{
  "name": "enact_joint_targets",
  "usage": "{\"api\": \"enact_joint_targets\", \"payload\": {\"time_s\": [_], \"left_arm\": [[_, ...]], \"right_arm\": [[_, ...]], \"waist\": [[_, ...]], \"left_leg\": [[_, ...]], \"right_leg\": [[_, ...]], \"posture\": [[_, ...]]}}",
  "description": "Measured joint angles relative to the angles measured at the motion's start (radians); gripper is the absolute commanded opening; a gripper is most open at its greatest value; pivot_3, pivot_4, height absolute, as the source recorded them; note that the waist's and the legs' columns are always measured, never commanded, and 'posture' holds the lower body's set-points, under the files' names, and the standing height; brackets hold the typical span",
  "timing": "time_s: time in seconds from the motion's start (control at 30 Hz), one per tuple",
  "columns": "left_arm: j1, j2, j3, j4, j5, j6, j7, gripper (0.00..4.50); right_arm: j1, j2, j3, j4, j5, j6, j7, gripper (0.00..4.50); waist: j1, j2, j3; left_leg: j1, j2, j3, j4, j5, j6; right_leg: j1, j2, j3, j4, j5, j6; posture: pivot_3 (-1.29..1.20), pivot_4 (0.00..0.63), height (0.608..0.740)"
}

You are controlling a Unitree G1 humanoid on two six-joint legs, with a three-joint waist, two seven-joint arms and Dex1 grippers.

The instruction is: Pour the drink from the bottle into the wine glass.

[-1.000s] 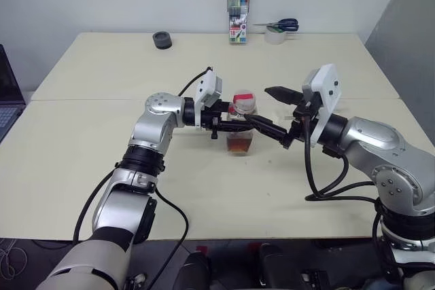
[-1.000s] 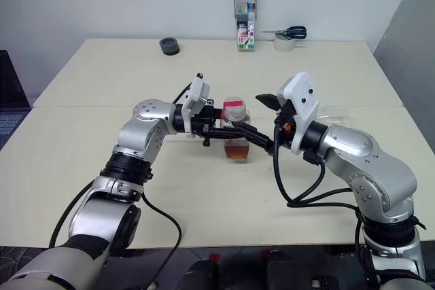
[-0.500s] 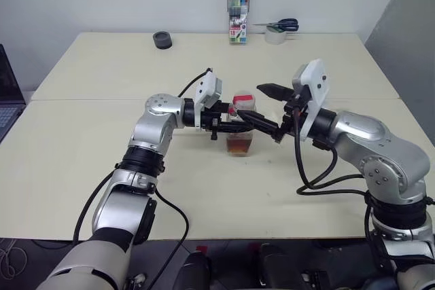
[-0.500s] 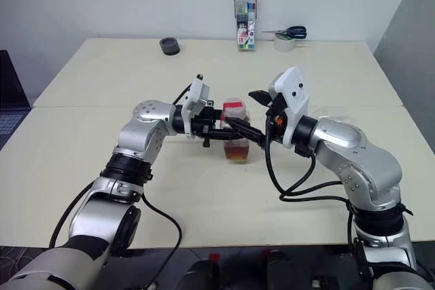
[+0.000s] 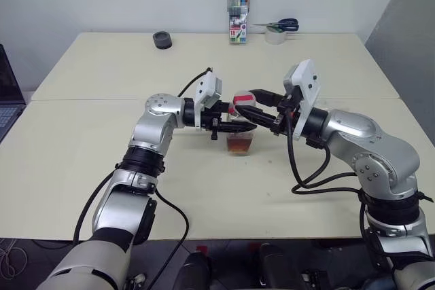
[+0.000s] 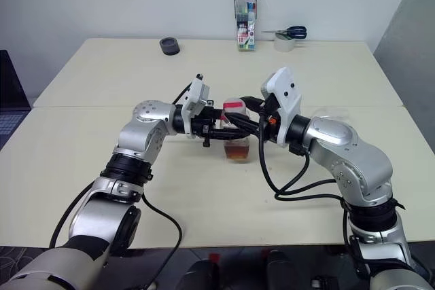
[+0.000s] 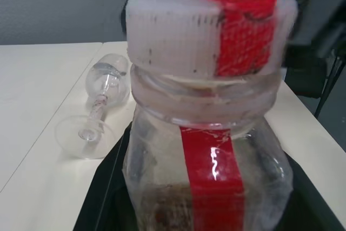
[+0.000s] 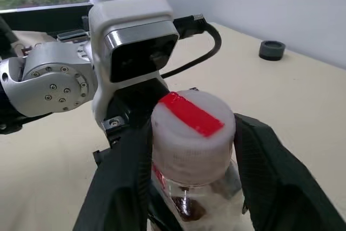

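Right now your left gripper (image 5: 239,125) sits mid-frame in the left eye view, clenched on the bottle (image 5: 240,127) around its body just below the neck; the bottle stands upright, its base on the table (image 5: 95,161). Your right gripper (image 8: 192,158) reaches in from the right with one black finger (image 8: 125,182) on each side of the red-and-white cap (image 8: 193,128). In the right wrist view both fingers lie right against the cap's sides, but you cannot tell whether they have clamped it or only bracket it.

Drink (image 5: 239,143): an amber-red band in the lower part of the bottle. A red label strip (image 7: 213,179) runs down the bottle's front face in the left wrist view.

Wine glass (image 7: 98,106): lying on its side on the table, visible in the left wrist view past the bottle, foot nearer the camera, bowl farther off. In the right eye view it appears as a faint clear shape (image 6: 334,113) at right of centre, beyond the right forearm, apart from the bottle.

Along the table's far edge, upper part of the left eye view: a small dark round object (image 5: 162,39) to the left, a marker-pen case (image 5: 238,13) standing at centre, scissors (image 5: 282,25) resting on a tape roll (image 5: 275,36) just right of it. A laptop edge (image 5: 5,93) shows at far left.
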Motion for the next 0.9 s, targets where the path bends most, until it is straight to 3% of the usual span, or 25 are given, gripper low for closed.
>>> {"api": "enact_joint_targets", "payload": {"time_s": [0.57, 0.73, 0.9], "left_arm": [[0.026, 0.000, -0.001, -0.003, 0.004, -0.001, 0.003, 1.74], [0.035, 0.002, 0.000, -0.013, 0.004, 0.001, 0.008, 1.74], [0.049, 0.019, 0.011, -0.020, 0.003, 0.020, 0.052, 1.74]], "right_arm": [[0.018, -0.038, 0.059, -0.065, -0.162, -0.132, 0.009, 1.70], [0.084, -0.002, -0.089, -0.117, -0.058, -0.075, -0.032, 1.69], [0.308, -0.065, -0.278, -0.183, -0.027, -0.027, -0.078, 1.69]], "waist": [[0.000, 0.000, 0.000], [0.001, 0.000, 0.000], [0.009, -0.001, -0.001]], "left_leg": [[0.000, 0.000, 0.000, 0.000, 0.000, 0.000], [0.000, 0.000, 0.000, 0.000, 0.000, 0.000], [0.000, 0.000, -0.001, -0.001, 0.000, 0.000]], "right_leg": [[0.000, 0.000, 0.000, 0.000, 0.000, 0.000], [0.000, -0.001, 0.000, 0.000, 0.000, 0.000], [0.001, 0.000, -0.001, 0.000, 0.000, 0.000]], "posture": [[0.00, 0.150, 0.740], [0.00, 0.150, 0.740], [0.00, 0.150, 0.740]]}}
